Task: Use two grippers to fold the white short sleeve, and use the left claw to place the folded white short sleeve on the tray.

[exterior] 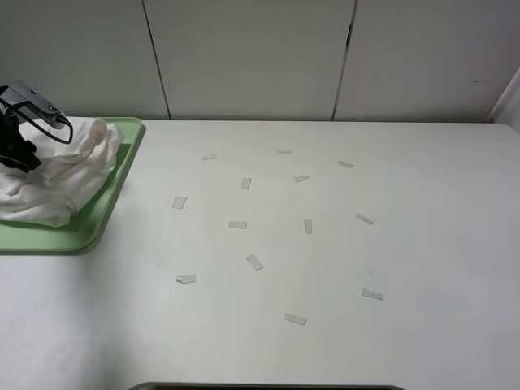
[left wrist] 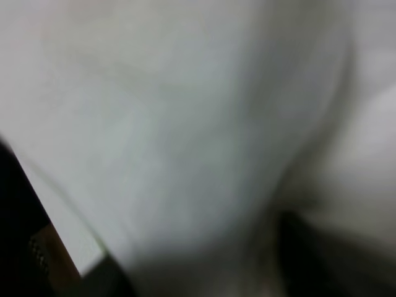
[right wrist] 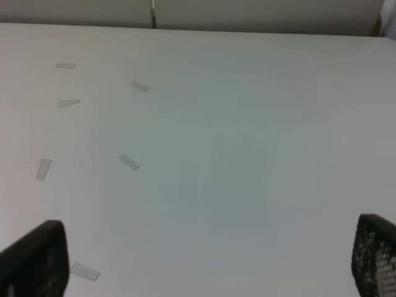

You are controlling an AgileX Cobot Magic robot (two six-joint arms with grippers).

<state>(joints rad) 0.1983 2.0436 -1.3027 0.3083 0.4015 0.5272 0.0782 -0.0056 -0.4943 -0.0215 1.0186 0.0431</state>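
1. Nearest the high camera lay bare white table (exterior: 325, 341), dotted farther in with short strips of clear tape (exterior: 295, 319) stuck flat to its top; none of the task's things were on this stretch.
2. The right gripper (right wrist: 204, 260) was out of the high view, but its own wrist view showed its two black fingertips (right wrist: 37, 260) standing wide apart over empty tabletop, holding nothing and well away from the tray.
3. Farther back, on the left side, the pale-green tray (exterior: 106, 213) sat on the table with the white short sleeve (exterior: 61, 175) bunched in a loose heap on it, the cloth lying inside the rim as far as could be seen.
4. The left claw (exterior: 16, 146) hung against the top of that heap. Its wrist view was filled with blurred white cloth, so whether its jaws were apart or still pinching the fabric could not be told.
5. Judged from this, the work was at its last step, setting the shirt down on the tray. The next move would call for the left claw to let go fully and lift straight up, without dragging cloth over the rim.
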